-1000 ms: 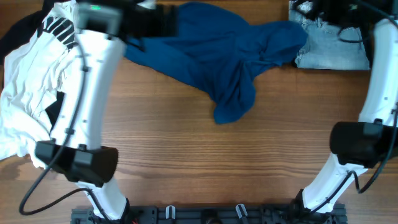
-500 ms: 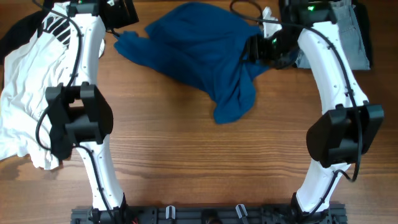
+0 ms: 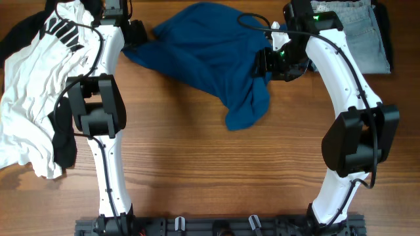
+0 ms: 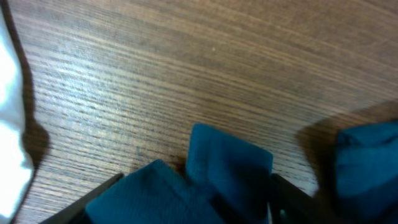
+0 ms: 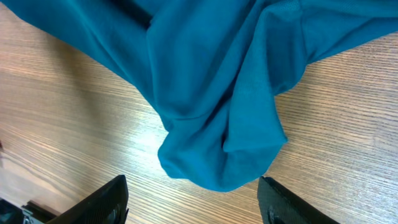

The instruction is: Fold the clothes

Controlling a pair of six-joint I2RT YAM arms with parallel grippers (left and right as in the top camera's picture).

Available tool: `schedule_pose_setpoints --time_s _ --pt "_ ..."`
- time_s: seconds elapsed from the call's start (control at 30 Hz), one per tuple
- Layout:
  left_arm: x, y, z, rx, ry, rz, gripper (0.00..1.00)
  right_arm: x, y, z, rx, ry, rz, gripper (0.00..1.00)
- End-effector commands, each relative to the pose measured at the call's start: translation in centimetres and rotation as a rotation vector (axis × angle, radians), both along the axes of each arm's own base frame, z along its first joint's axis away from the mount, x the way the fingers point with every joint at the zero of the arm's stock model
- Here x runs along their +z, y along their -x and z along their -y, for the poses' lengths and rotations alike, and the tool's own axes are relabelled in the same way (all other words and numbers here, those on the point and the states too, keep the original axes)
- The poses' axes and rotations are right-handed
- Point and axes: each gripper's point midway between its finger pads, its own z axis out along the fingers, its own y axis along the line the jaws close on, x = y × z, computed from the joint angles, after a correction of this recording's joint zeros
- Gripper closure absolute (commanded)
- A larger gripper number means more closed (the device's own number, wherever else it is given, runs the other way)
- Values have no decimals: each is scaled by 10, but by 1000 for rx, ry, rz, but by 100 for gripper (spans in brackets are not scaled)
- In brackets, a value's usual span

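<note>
The dark-blue shirt (image 3: 210, 59) lies crumpled at the back middle of the table. My left gripper (image 3: 136, 33) is at its left edge. In the left wrist view the fingers (image 4: 196, 199) are spread wide, with a bunched fold of the shirt (image 4: 224, 162) between them. My right gripper (image 3: 262, 63) hovers over the shirt's right side. In the right wrist view it is open and empty (image 5: 193, 186), well above the table in front of a hanging lobe of the shirt (image 5: 217, 143).
The white top with black stripes (image 3: 26, 85) lies heaped at the left, with black pieces (image 3: 62, 134) beside it; its white edge shows in the left wrist view (image 4: 9, 118). Light-blue jeans (image 3: 361, 36) lie at the back right. Bare wood (image 3: 216, 170) spans the front.
The right arm swung in from the far right to the shirt's right side. The left gripper moved from above the shirt to its left edge. The shirt's left edge shifted slightly.
</note>
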Motion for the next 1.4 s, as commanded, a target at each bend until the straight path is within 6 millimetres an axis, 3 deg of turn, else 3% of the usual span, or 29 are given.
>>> schedule_pose_setpoints --time_s 0.0,0.1,0.17,0.27,0.37,0.5,0.6,0.7,0.83,1.03,1.1,1.13,1.17,1.27,1.33,1.37 --pt "2 -3 -5 24 -5 13 59 -3 0 3 -16 25 -3 33" --pt "13 -3 -5 24 -6 23 73 -3 2 3 -16 26 -11 33" --pt "47 -4 -7 28 -14 72 75 -3 5 4 -15 28 -23 33" --pt "103 -3 -9 36 -27 151 96 -4 11 4 -11 32 -45 34" --pt "127 11 -9 36 -27 143 96 -4 21 5 8 39 -80 38" --pt "163 61 -16 59 -68 45 96 -4 50 -5 81 59 -169 39" --pt "190 100 -21 74 -101 -20 96 -27 66 -17 104 127 -205 39" --pt "197 130 -27 96 -135 -97 96 -78 86 -16 45 199 -262 39" --pt "199 172 -59 225 -296 -231 96 -125 99 -12 -20 199 -263 38" --pt "198 178 -60 240 -297 -252 96 -132 79 -19 -18 167 -170 32" --pt "197 177 -58 243 -281 -251 96 -134 80 -18 -18 167 -170 41" --pt "196 177 -56 241 -270 -251 96 -135 81 -18 -18 168 -174 55" --pt "195 177 -54 238 -261 -252 96 -135 83 -17 -22 171 -182 95" --pt "200 177 -54 239 -256 -237 96 -122 74 -11 -51 154 -153 96" --pt "216 178 -54 245 -250 -187 96 -83 49 7 -111 123 -64 96" --pt "231 180 -54 251 -246 -142 96 -51 32 20 -135 97 12 96"
